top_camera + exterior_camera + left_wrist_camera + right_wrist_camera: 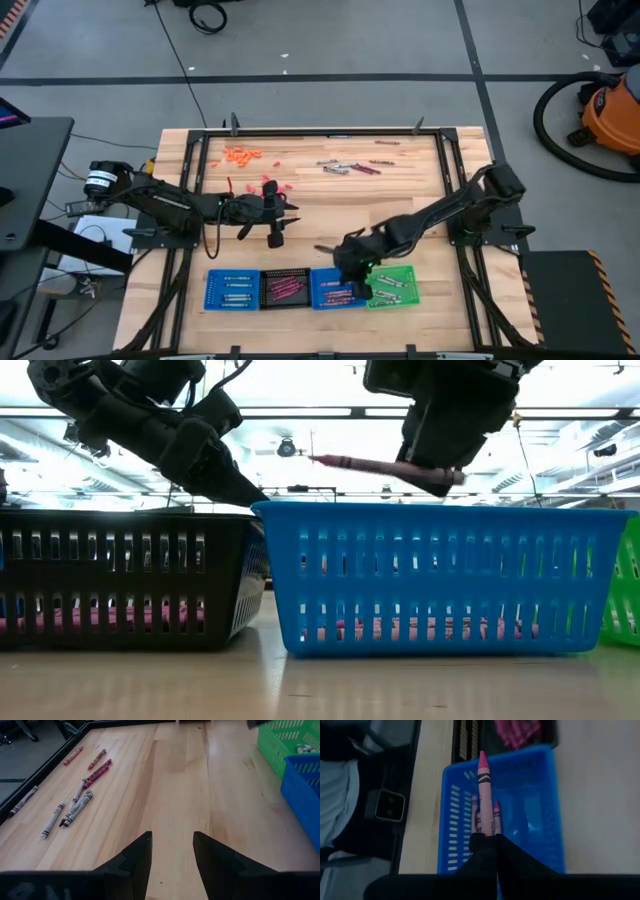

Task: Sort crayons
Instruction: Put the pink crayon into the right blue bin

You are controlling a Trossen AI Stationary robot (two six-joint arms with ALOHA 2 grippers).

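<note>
A pink crayon point(485, 790) hangs over the right-hand blue tray point(540, 795), with my right gripper point(496, 840) shut on it. In the low view the crayon point(370, 464) lies about level above the blue tray's rim point(440, 510). Other pink crayons point(495, 815) lie in that tray. My left gripper point(172, 852) stands open over bare wood at mid-table point(275, 222), with nothing between its fingers. Loose grey and maroon crayons point(75, 805) lie flat on the table ahead of it. My right gripper pinches the pink crayon's blunt end point(486, 831) between its two fingers. The fingers slant down from above, and the crayon sticks out beyond them, pointed tip away. The crayon is lifted clear, about level, above the blue tray.
Several trays stand in a row at the near edge: blue point(232, 290), black point(285, 288) with magenta crayons, blue point(335, 290), green point(395, 285). Short orange pieces and pinkish-red ones point(282, 186) lie far left, grey and maroon crayons point(345, 168) far centre.
</note>
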